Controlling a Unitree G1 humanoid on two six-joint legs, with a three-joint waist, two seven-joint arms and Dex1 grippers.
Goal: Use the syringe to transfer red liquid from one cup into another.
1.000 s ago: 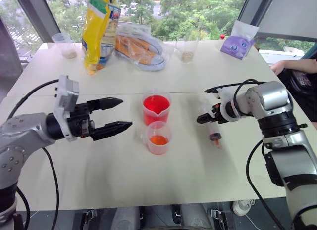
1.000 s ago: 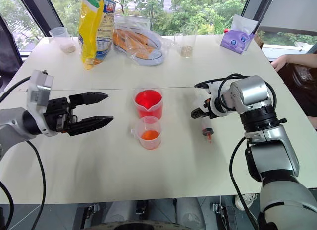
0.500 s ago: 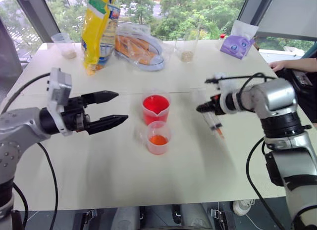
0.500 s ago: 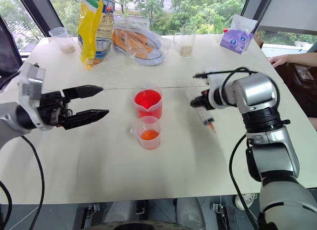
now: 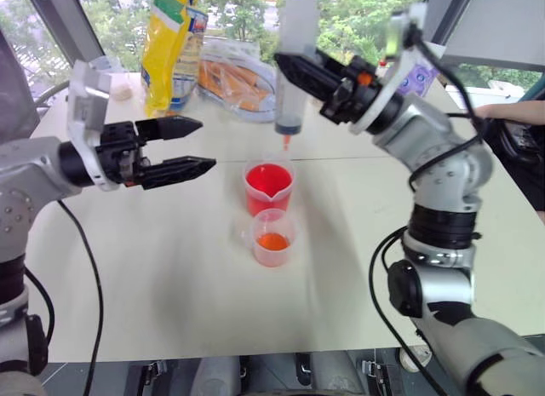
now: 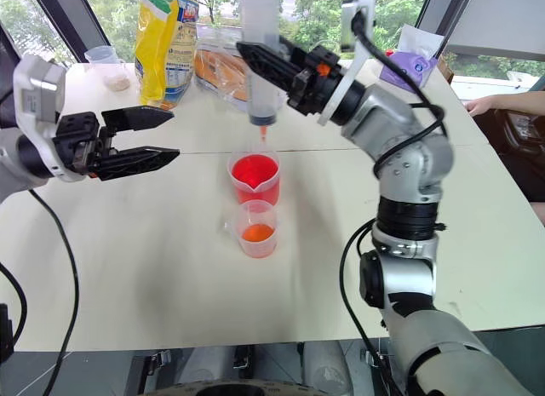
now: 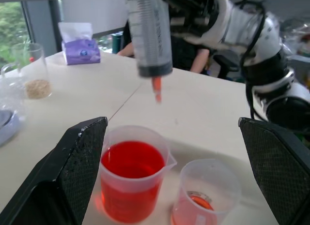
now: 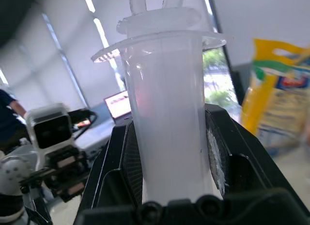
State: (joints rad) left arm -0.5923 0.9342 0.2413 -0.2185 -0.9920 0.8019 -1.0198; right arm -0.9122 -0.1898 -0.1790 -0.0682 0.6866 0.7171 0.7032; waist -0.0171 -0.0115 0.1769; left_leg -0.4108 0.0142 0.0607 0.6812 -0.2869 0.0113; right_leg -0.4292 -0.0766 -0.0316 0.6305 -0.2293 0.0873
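On the left, the left gripper (image 5: 192, 145) is held wide apart with nothing in it. In the middle, the big red cup (image 5: 268, 187) and the small cup (image 5: 273, 237) are set touching. Above the big cup, the syringe (image 5: 291, 81) is held upright, pinched tight by the right gripper (image 5: 298, 72).
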